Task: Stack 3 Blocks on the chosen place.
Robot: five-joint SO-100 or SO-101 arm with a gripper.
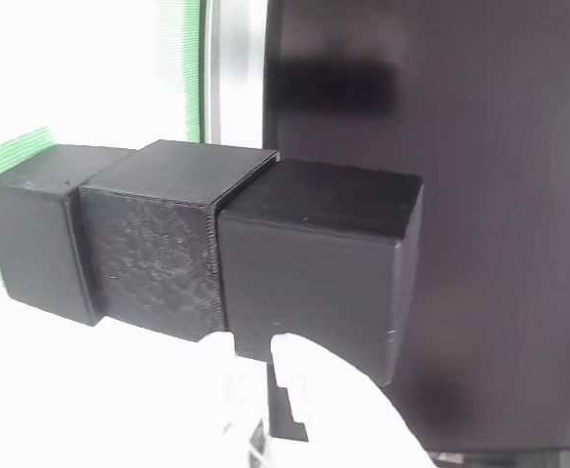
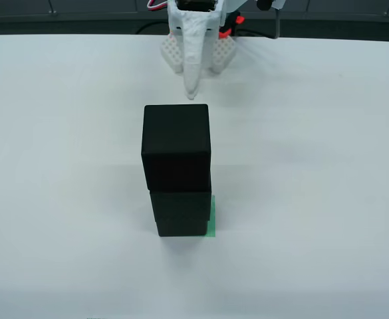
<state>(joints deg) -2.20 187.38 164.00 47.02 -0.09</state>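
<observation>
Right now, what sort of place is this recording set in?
Probably a lab-style tabletop test rig: a plain white work surface, a small white robot arm at its far edge, and three black cubes stacked on a green-striped patch.

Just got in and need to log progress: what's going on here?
Three black cubes stand stacked: top cube, middle cube, bottom cube, on the green striped patch. The white gripper is behind the stack, touching no cube in the overhead view. The stack looks slightly staggered, not flush.
</observation>
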